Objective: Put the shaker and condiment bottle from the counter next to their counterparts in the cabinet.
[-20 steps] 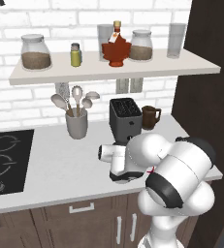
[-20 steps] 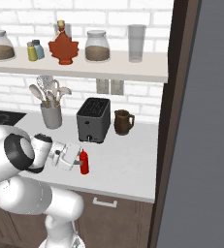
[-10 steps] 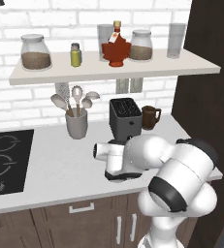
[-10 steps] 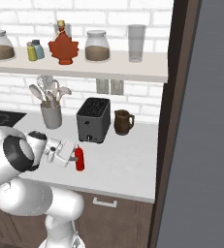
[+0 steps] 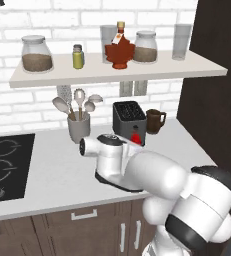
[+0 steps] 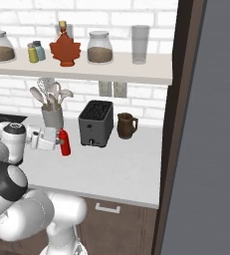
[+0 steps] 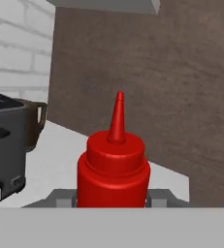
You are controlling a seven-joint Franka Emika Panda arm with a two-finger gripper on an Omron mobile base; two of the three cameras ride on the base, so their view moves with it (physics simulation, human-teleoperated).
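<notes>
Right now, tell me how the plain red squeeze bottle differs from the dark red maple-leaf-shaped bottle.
The plain red squeeze bottle is a round cylinder with a tapered red nozzle; the dark red maple-leaf-shaped bottle is flat and leaf-shaped with a yellow cap. The squeeze bottle sits between the gripper fingers over the counter; the leaf bottle stands on the shelf. Both are red and upright.

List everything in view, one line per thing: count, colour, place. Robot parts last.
condiment bottle: 1, red, above the counter, between the gripper's fingers
shaker: 1, yellow-olive with grey cap, on the cabinet shelf
blue shaker: 1, pale blue, beside the yellow one
maple-leaf bottle: 1, dark red, shelf middle
jars: 2, glass with brown contents, on the shelf
glasses: 2, clear, on the shelf
cabinet: 1, off-white shelf on the brick wall
utensil holder: 1, grey, back of counter
toaster: 1, dark grey, on counter
mug: 1, brown, right of toaster
hob: 1, black, counter left
counter: 1, light grey
gripper: 1, white, shut on the bottle
</notes>
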